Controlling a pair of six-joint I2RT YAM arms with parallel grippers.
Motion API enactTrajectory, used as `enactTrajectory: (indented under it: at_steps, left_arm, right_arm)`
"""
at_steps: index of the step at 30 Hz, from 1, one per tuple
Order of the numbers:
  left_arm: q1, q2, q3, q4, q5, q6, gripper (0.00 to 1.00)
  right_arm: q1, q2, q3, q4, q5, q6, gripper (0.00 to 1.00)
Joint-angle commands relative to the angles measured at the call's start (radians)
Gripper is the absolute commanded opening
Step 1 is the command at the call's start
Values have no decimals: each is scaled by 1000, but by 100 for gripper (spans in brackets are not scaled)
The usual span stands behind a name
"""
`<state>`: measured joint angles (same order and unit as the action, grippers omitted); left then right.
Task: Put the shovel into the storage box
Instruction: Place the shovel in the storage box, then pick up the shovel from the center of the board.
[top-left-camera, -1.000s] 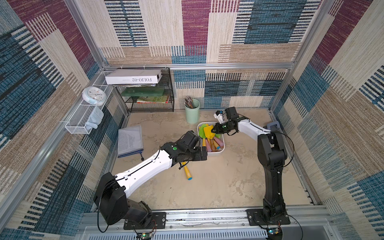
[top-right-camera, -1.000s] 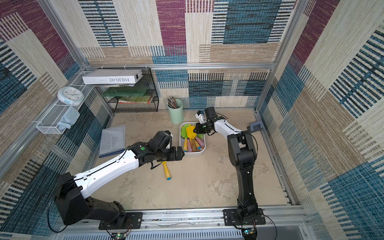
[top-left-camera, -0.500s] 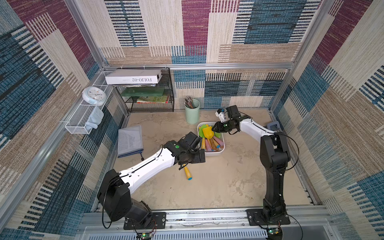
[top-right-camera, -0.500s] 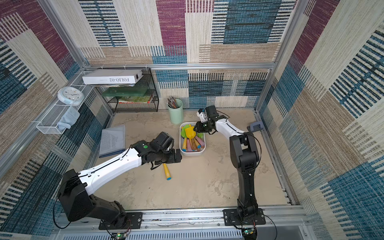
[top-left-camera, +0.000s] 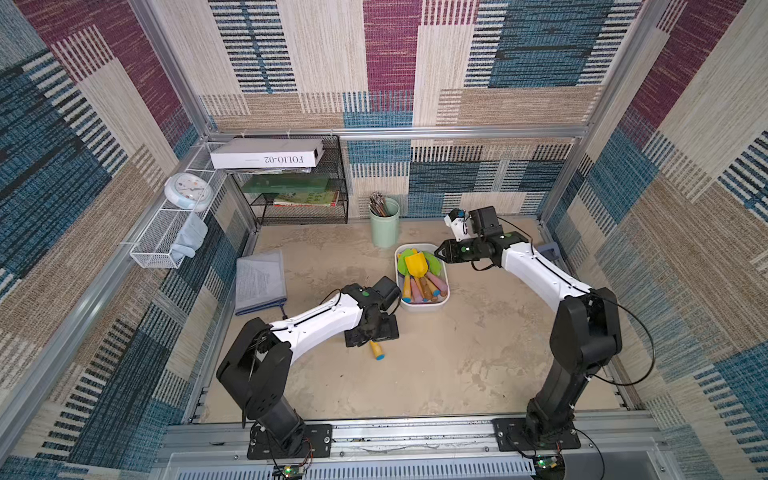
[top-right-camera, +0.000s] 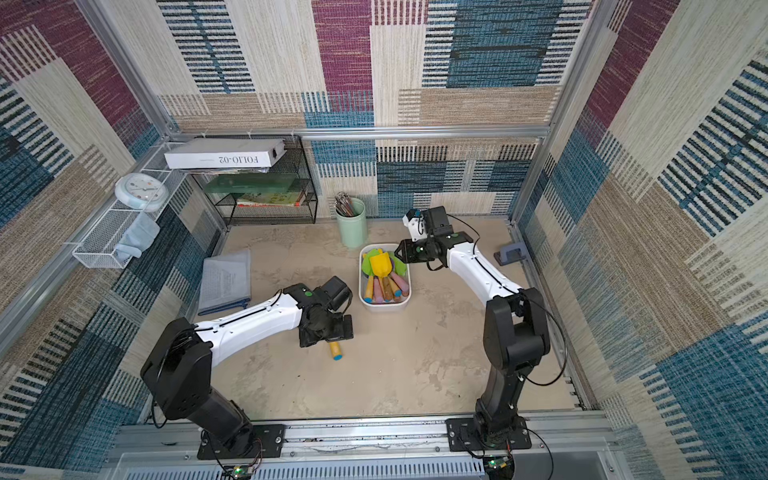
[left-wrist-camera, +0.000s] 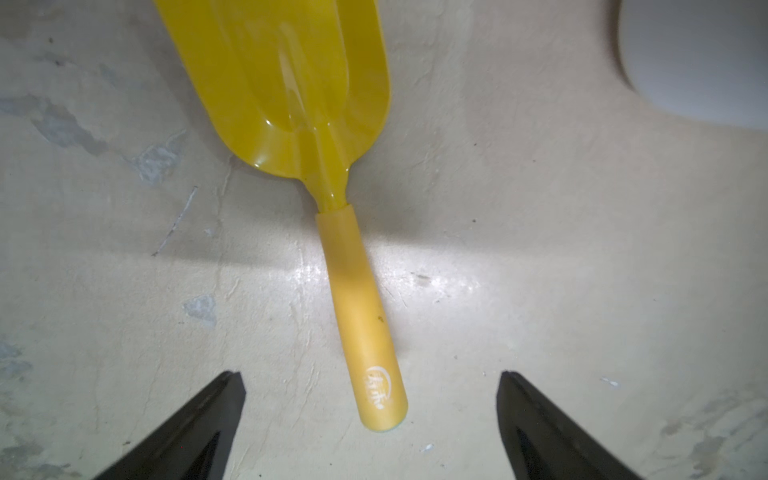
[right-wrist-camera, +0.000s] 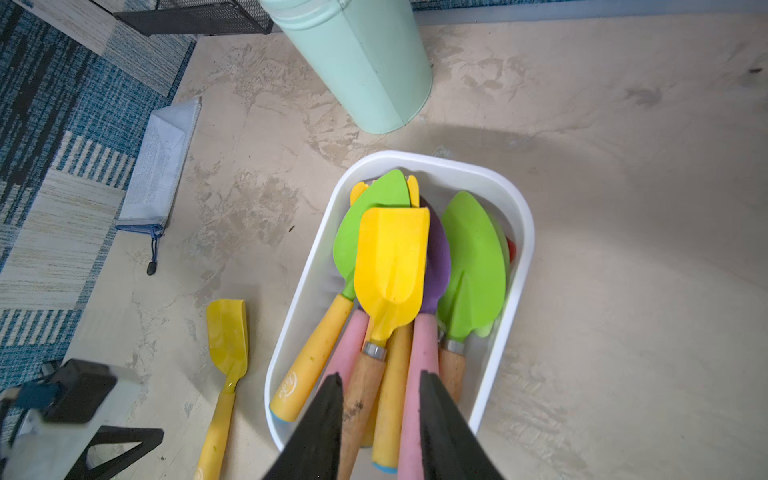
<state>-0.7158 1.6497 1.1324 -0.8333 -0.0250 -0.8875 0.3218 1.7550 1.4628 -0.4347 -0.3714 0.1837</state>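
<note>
Yellow shovel (left-wrist-camera: 353, 291) is lying flat on the surface (left-wrist-camera: 582, 270), just beside the storage box (right-wrist-camera: 528, 232) and not yet inside it. The left pincer (left-wrist-camera: 369, 374) is hovering over its handle with jaws spread wide to either side, likely lining up a pickup. The right pincer (right-wrist-camera: 380, 376) is hanging above the box, jaws narrowly parted and gripping nothing, over the garden trowels (right-wrist-camera: 392, 266) packed there. In both top views the left arm (top-left-camera: 324, 320) is covering the blade, and only the blue-tipped handle end (top-left-camera: 377, 351) is showing.
</note>
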Motion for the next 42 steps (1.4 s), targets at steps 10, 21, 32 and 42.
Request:
enactTrajectory:
  at_steps: [10,21,32,42]
  left_arm:
    - [4,80,-63,87,86,-93,85]
    - [4,125,-76,124,100,-107,28]
    - [-2,52,-59,101,90,-79,5]
    - [-43,-89,72,26,81,26,5]
  right_arm:
    - [12,-127,-164,68,-15,35,34]
    - [18,-159,-215,89,-20,44,34]
    - [20,-197,-234,106,-57,68,34]
    - [74,-206,-218,136,-92,136,36]
